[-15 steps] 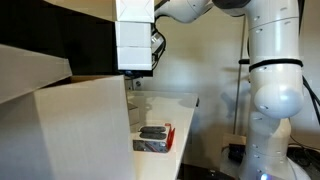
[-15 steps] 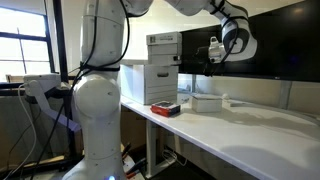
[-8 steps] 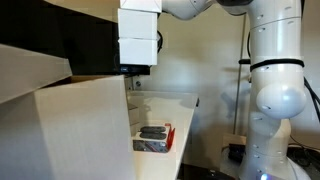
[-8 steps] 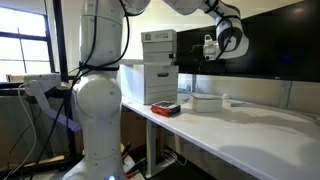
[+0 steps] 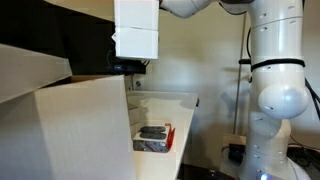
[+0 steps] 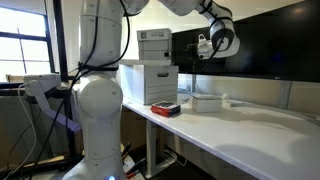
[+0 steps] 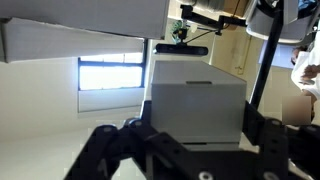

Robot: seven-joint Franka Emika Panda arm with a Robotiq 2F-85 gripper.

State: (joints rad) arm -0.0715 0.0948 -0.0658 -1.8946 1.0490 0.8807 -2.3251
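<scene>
White box (image 6: 154, 46) higher than a second ago, gripper (image 6: 187, 47) clamped on its side

I'm watching the tool (image 6: 183, 47) holding a box (image 6: 154, 45) in the air, hanging higher than a bigger box (image 6: 150, 85) sitting on the desk (image 6: 250, 130). A small red box (image 6: 166, 108) is lying just beside the bigger box, near the desk edge, with a flat box (image 6: 207, 101) behind it.

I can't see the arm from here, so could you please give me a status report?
Gripper shut on small white box, held aloft. Larger white box on table below. Nothing touching the load.
</scene>
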